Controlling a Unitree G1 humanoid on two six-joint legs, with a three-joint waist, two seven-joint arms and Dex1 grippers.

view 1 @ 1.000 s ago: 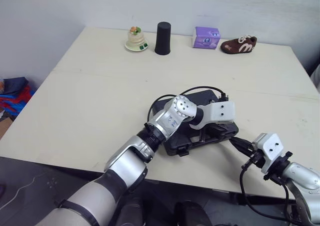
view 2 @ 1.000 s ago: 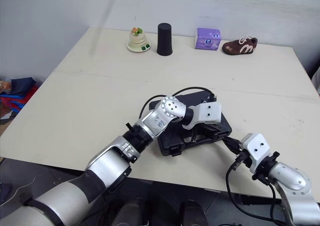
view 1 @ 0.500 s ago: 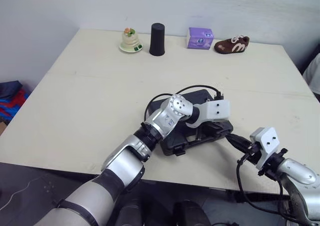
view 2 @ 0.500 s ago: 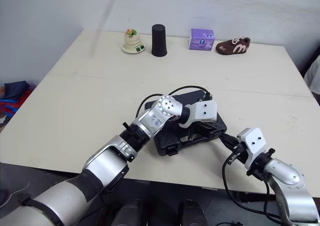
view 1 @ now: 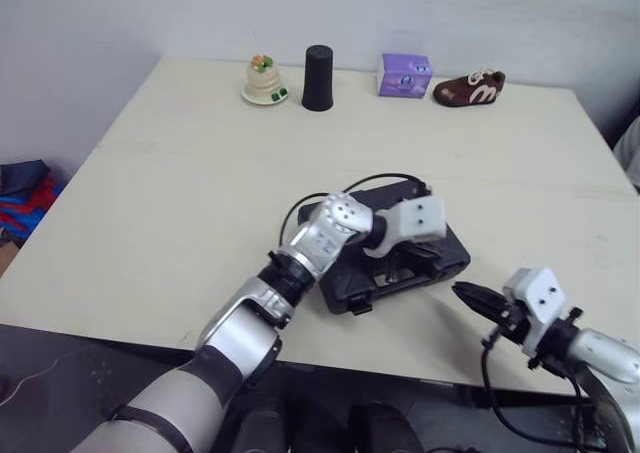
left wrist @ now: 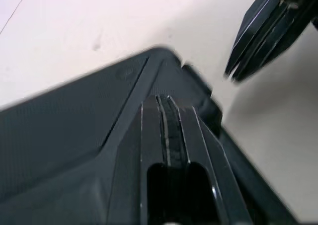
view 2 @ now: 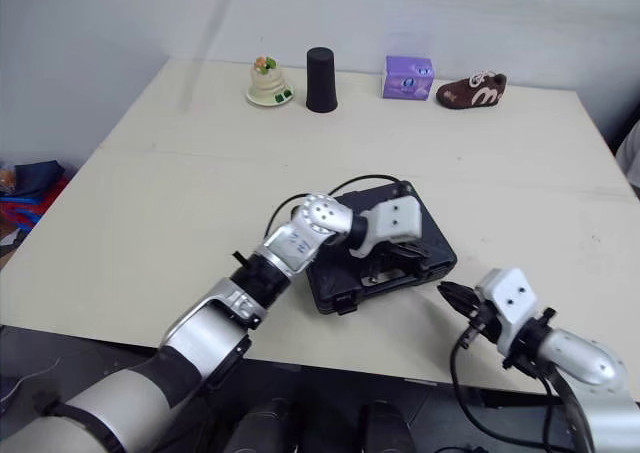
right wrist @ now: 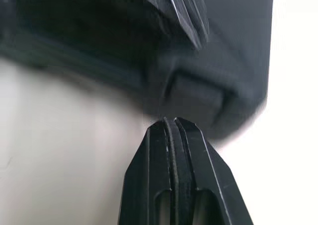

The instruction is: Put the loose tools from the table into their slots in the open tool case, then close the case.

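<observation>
Case (view 1: 352,285) lay closed on table (view 1: 200,153). Left pincer (left wrist: 166,106), fingers together, sat on lid. Right pincer (view 1: 470,295), fingers together, pointed at front latch (right wrist: 196,93) just beyond tip; nearer arm.

Black hard-plastic tool case (view 1: 450,254) lay flat with lid down, skewed to the worktop (view 1: 180,173) edges, near the front edge, right of centre.

The left gripper (view 2: 398,257) lies on the closed tool case (view 2: 338,278), the right gripper (view 2: 448,292) just beside.
</observation>
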